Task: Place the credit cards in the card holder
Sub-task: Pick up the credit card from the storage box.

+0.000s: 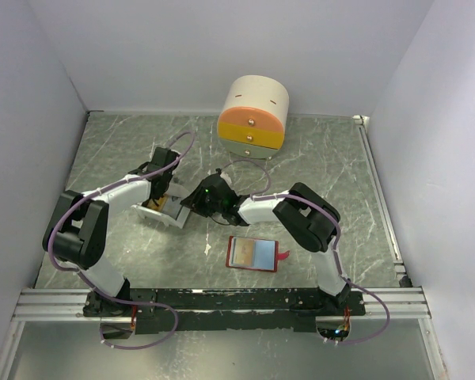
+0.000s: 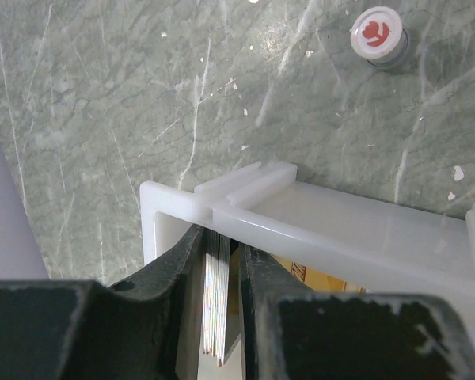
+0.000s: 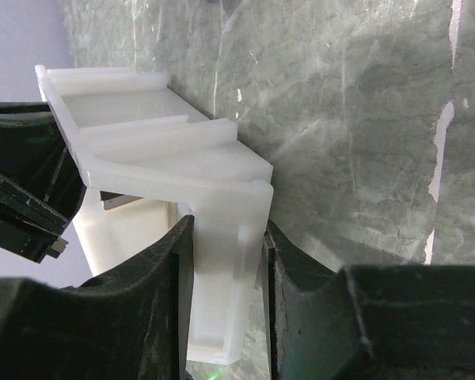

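Observation:
Several credit cards (image 2: 215, 301) stand on edge as a thin stack inside the white tray (image 2: 340, 229). My left gripper (image 2: 220, 237) reaches into the tray's end and is shut on that stack. An orange-gold card (image 2: 317, 279) lies deeper in the tray. My right gripper (image 3: 228, 229) is shut on the tray's end wall (image 3: 222, 198). In the top view both grippers, left (image 1: 165, 196) and right (image 1: 191, 204), meet at the tray (image 1: 160, 212). The red card holder (image 1: 253, 253) lies open in front of the right arm, with its pale-blue and tan sleeves up.
A round cream-and-orange drawer box (image 1: 253, 115) stands at the back centre. A small round white cap with a red mark (image 2: 378, 33) lies on the marble beyond the tray. White walls close in the left, back and right sides.

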Robot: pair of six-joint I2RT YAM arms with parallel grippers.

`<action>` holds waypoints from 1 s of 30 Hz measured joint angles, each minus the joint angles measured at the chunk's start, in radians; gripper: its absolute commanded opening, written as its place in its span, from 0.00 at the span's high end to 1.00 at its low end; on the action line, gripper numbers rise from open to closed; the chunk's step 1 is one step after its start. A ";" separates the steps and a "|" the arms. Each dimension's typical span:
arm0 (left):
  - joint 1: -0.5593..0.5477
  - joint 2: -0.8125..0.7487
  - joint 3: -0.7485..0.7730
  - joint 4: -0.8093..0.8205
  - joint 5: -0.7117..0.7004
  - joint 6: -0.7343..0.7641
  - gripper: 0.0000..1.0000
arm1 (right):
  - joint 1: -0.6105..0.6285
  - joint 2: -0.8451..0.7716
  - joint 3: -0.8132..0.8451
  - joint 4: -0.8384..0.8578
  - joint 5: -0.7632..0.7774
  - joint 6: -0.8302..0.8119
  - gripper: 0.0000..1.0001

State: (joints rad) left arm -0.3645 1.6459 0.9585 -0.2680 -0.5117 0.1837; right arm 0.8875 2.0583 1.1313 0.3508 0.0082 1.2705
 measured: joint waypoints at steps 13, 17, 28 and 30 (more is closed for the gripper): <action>-0.003 -0.010 0.008 -0.029 0.008 -0.001 0.80 | 0.000 0.000 -0.013 0.007 0.000 -0.001 0.72; -0.003 -0.010 0.008 -0.030 0.009 -0.001 0.82 | 0.000 0.000 -0.013 0.006 0.000 -0.001 0.69; -0.003 -0.010 0.014 -0.058 0.008 -0.010 0.73 | 0.000 0.000 -0.013 0.003 -0.004 -0.004 0.68; -0.004 -0.010 0.015 -0.061 0.008 -0.013 0.71 | 0.000 0.000 -0.013 0.003 -0.005 -0.005 0.67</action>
State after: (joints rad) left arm -0.3687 1.6360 0.9737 -0.3286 -0.5037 0.1711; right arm 0.8879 2.0583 1.1183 0.3534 0.0036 1.2655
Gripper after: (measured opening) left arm 0.274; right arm 0.333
